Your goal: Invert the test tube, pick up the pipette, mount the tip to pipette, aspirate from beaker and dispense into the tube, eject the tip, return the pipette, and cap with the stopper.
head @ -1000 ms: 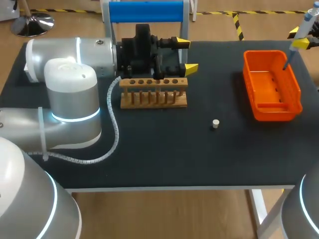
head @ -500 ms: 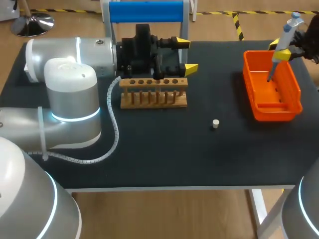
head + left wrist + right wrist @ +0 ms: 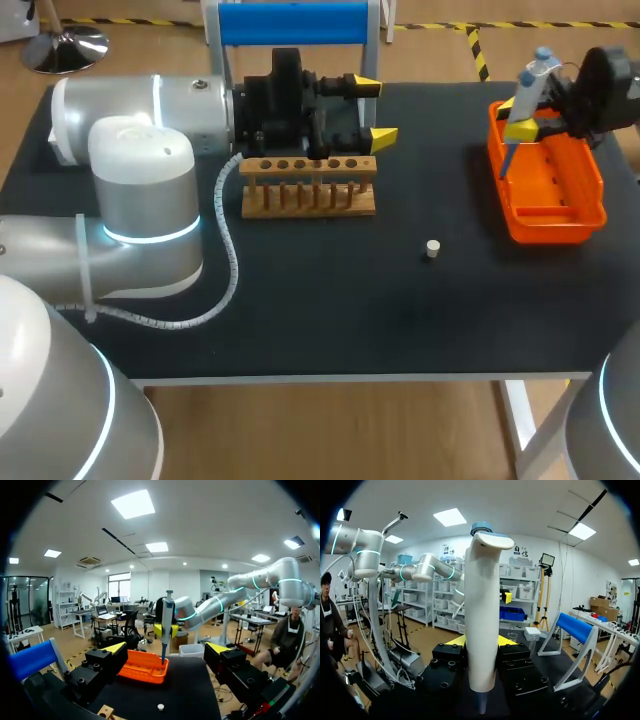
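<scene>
Over the orange bin (image 3: 562,226), pipette (image 3: 530,80) upright in right gripper (image 3: 524,118).

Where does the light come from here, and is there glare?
Head view: even light, no glare on the black table, a lit ring glowing on the left arm. Both wrist views: bright ceiling panels overhead; right wrist view: the pipette looms large, close to the lens.

Silver arm (image 3: 140,190), lit rings (image 3: 150,237); blk left tool (image 3: 374,110), yellow tips (image 3: 384,135).
</scene>
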